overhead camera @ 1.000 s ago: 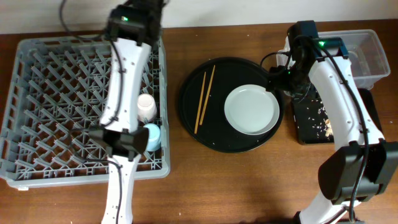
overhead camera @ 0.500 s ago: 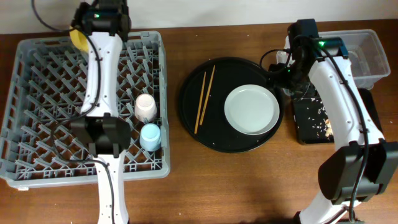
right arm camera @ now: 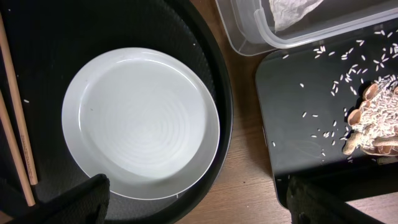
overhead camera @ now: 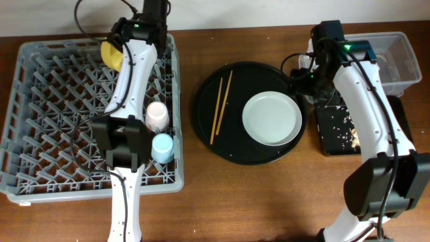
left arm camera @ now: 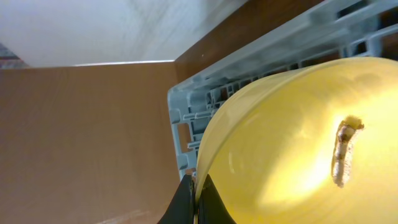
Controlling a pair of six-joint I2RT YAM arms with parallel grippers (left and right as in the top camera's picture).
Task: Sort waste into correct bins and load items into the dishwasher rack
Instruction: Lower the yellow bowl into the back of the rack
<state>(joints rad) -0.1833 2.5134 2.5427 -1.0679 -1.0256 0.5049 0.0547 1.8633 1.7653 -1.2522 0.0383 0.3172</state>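
Left pincer (left arm camera: 197,202) clamping yellow bowl (left arm camera: 298,143) rim, hovering at rack (overhead camera: 54,134) 12 o'clock edge; right pincer (right arm camera: 199,202) gaping wide, empty, hanging above plate (right arm camera: 140,124).

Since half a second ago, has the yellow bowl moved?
Yes. Overhead, the yellow bowl has shifted right along the far side of the dishwasher rack, toward its right wall.

A brown wooden table (overhead camera: 269,202) with visible grain fills the scene. Along its far edge runs a pale white wall (overhead camera: 269,13), evenly lit, with only soft shadows. In the left wrist view a flat tan surface (left arm camera: 81,137) lies beyond the table, possibly the floor.
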